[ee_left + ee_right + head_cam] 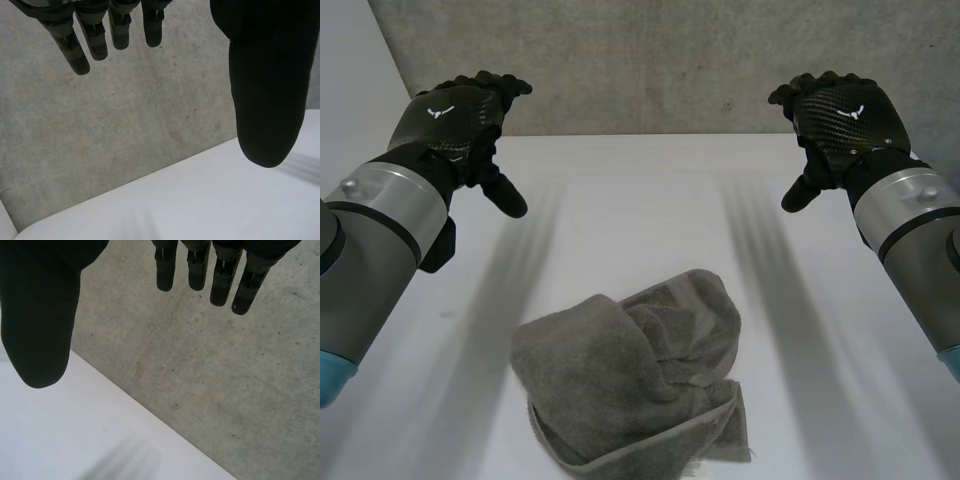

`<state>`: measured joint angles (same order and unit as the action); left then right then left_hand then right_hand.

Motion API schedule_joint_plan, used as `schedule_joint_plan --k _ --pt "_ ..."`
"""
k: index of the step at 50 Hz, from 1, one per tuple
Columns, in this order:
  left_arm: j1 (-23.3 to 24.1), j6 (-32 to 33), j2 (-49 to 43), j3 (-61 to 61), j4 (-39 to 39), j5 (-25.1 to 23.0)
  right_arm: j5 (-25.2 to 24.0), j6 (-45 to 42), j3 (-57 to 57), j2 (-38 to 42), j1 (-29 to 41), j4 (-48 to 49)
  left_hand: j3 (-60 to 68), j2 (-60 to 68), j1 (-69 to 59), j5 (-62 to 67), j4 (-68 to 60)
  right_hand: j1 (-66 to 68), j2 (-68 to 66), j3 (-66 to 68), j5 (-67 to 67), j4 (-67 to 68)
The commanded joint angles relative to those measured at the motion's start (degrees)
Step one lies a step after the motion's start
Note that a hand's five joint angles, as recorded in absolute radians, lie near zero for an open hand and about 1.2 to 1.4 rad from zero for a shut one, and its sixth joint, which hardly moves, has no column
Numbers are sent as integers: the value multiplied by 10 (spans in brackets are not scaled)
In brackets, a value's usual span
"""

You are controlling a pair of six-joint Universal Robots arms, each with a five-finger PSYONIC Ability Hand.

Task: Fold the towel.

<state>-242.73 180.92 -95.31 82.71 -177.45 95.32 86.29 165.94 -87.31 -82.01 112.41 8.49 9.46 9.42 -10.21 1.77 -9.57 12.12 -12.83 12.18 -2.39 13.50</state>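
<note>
**Work surface.** The table is white, smooth and matte. Its far edge meets a grey concrete wall with a mottled, pitted face. A pale panel stands beside the wall on the robot's left; what it is made of cannot be told.

**Towel.** The towel is grey terry cloth. It lies crumpled on the near, central part of the table, between the two arms and closer to the table's near edge than either hand. It is bunched into loose overlapping folds, with a hemmed edge running along its near side. The cloth reaches the lower limit of the head view, so its nearest part may be cut off.

**Left hand.** The left hand is raised over the far left part of the table, near the wall and well apart from the towel. In the left wrist view the left hand has its fingers straight and side by side, with the thumb set wide of them — an open, relaxed posture. Beyond the fingertips are the wall and the table's far edge.

**Right hand.** The right hand mirrors this over the far right part of the table, also well apart from the towel. In the right wrist view the right hand has straight fingers and a thumb held clear of them — likewise open. Wall and table lie beyond.
</note>
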Motion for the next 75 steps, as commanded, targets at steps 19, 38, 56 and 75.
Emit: schedule_joint_plan --k 19,38,56,75 --pt "17 109 -52 66 162 -7 -98 22 31 178 88 -167 5 6 2 -18 -4 -21 28 -22 24 -35" --pt "33 79 -120 203 -76 -7 -93 40 20 275 118 9 43 43 -35 20 -42 678 -671 678 -676 665" --pt "80 92 -176 62 -88 16 -38 -118 92 200 113 99 697 698 -690 674 -696 679 -672 678 -676 665" --pt "82 94 -133 10 -125 74 12 -221 1 109 103 211 371 371 -364 348 -370 679 -672 678 -676 665"
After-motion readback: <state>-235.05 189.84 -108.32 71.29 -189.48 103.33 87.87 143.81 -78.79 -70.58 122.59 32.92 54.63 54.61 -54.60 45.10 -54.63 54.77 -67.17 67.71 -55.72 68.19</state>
